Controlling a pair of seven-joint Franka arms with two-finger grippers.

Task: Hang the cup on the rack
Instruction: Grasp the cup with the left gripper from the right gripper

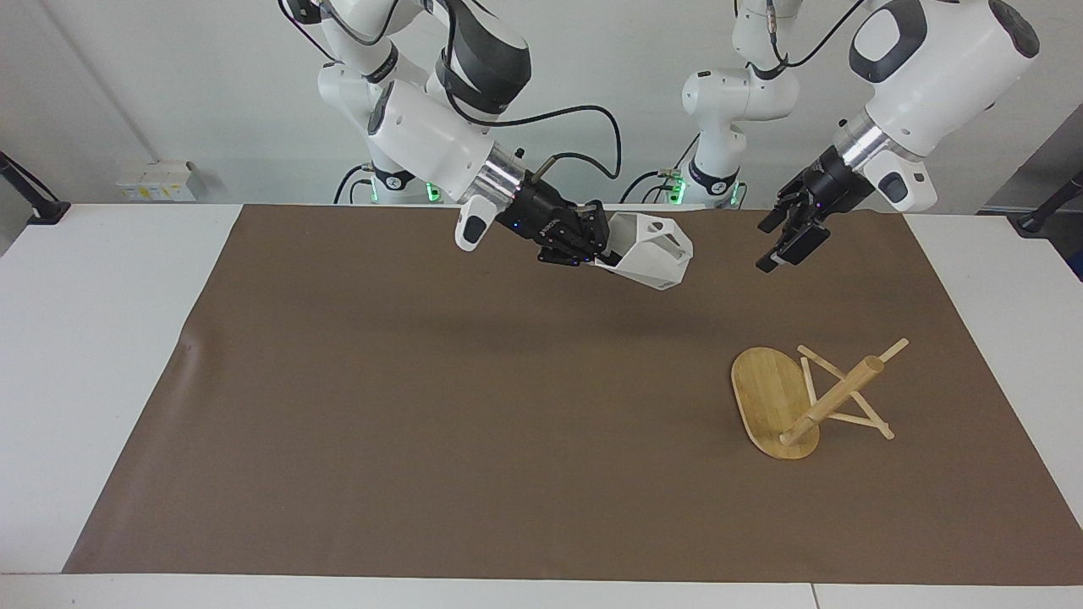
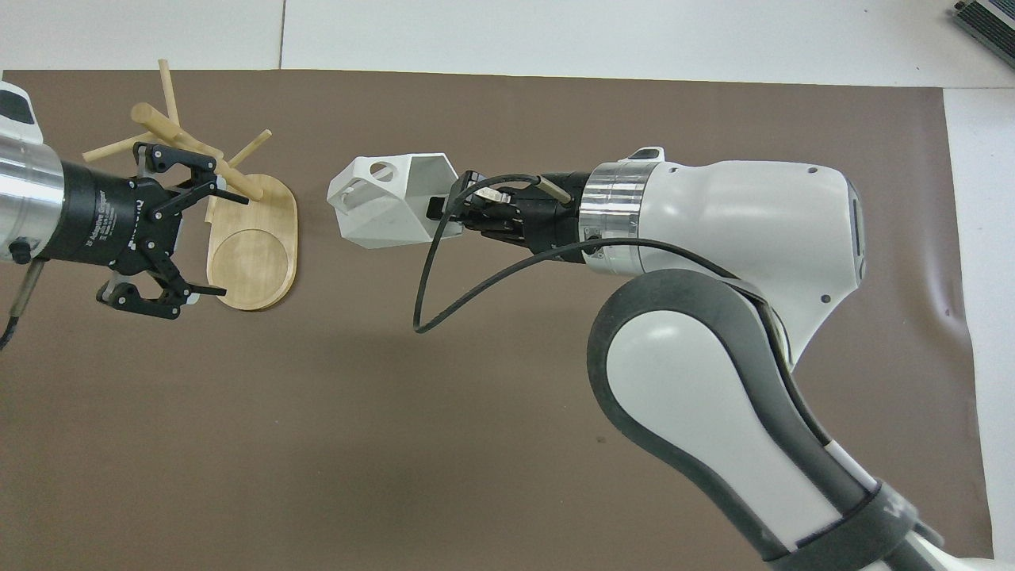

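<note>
The white faceted cup (image 1: pixel 651 254) is held sideways in the air over the middle of the brown mat, its mouth toward the gripper and its pierced handle toward the left arm's end. My right gripper (image 1: pixel 602 245) is shut on the cup's rim; both also show in the overhead view, the cup (image 2: pixel 388 202) and the gripper (image 2: pixel 444 214). The bamboo rack (image 1: pixel 833 396) stands upright on its oval base (image 1: pixel 766 393) toward the left arm's end. My left gripper (image 1: pixel 783 241) is open and empty, up in the air, apart from the rack; from overhead the gripper (image 2: pixel 186 230) overlaps the rack (image 2: pixel 254 254).
A brown mat (image 1: pixel 423 406) covers most of the white table (image 1: pixel 85 338). A black cable (image 2: pixel 444 293) loops down from the right wrist.
</note>
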